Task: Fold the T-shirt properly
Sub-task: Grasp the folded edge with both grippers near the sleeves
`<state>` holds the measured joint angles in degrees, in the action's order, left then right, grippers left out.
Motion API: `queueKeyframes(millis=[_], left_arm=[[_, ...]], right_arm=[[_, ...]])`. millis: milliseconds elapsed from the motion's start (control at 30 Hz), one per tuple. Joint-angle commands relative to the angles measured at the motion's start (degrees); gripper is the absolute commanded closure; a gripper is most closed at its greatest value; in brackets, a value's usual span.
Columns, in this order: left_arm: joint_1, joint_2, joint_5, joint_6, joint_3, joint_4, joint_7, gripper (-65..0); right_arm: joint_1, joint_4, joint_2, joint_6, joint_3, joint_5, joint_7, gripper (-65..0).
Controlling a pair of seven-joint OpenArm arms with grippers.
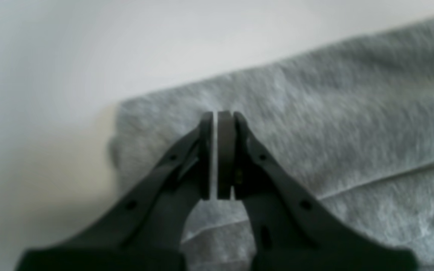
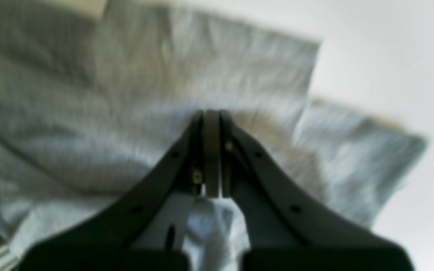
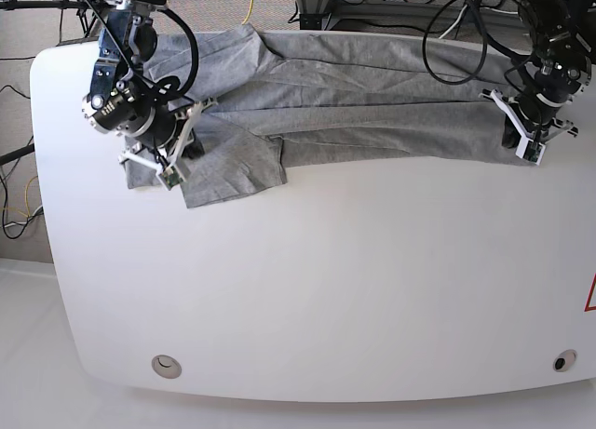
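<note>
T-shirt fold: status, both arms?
Left gripper shut on T-shirt corner. Right gripper shut on fabric at its sleeve end. Shirt lies stretched along the table far edge. Nothing in the way.

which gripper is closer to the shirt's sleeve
Right. The right gripper is shut over the T-shirt at the sleeve end; the left gripper is shut at the far opposite end.

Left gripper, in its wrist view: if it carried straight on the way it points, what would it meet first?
The T-shirt: the shut left gripper points onto grey cloth near its edge, the white table just beyond. Whether it already pinches fabric is unclear.
</note>
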<state>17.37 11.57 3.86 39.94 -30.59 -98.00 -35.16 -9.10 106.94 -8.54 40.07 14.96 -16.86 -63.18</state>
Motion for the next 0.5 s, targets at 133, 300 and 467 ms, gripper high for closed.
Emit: queueKeyframes(millis=[133,300,467], left_arm=[[-0.3,0.1,0.8,0.1,-0.2,1.5,1.1,0.0],[-0.2,-0.1,1.0,0.1,-0.1,1.3,0.8,0.0],[-0.6,0.0,0.8,0.1,-0.5,-0.5,0.6,-1.5]], right_arm=[[-2.5,1.8,-0.8,-0.1,0.7,-0.7,2.0,0.0],[-3.1,1.8,-0.5,-0.1,0.9,0.3,2.6,0.0],[-0.9,-1.0,0.2,-0.1,1.3,2.3,4.3,-2.7]])
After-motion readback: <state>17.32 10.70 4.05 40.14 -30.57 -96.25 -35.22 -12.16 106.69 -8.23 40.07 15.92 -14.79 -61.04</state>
